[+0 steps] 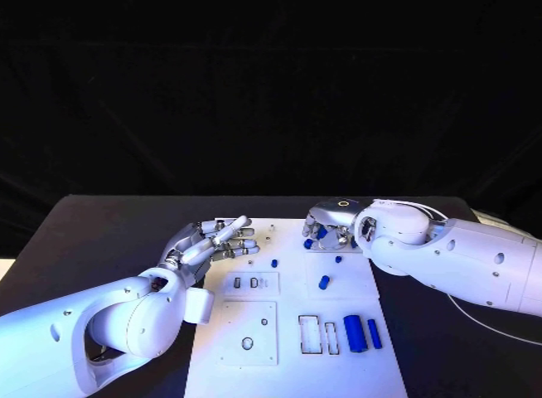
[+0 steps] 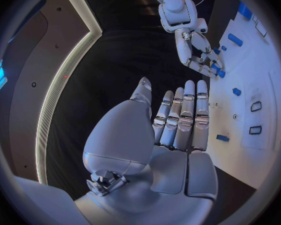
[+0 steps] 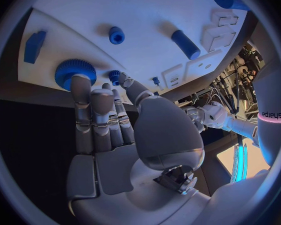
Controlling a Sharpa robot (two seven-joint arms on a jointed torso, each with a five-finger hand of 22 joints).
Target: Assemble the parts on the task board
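The white task board lies in the middle of the table. My right hand hovers at its far edge with fingers curled. One fingertip touches a blue gear, and the thumb tip sits beside a small blue knob. I see nothing gripped in it. My left hand floats at the board's far left corner, fingers straight and together, palm empty. A blue peg and a blue cylinder lie on the board beyond the right hand's fingers.
Nearer me on the board lie a large blue cylinder and a blue bar beside rectangular slots. A short blue cylinder and a tiny blue piece sit mid-board. Black table surrounds the board.
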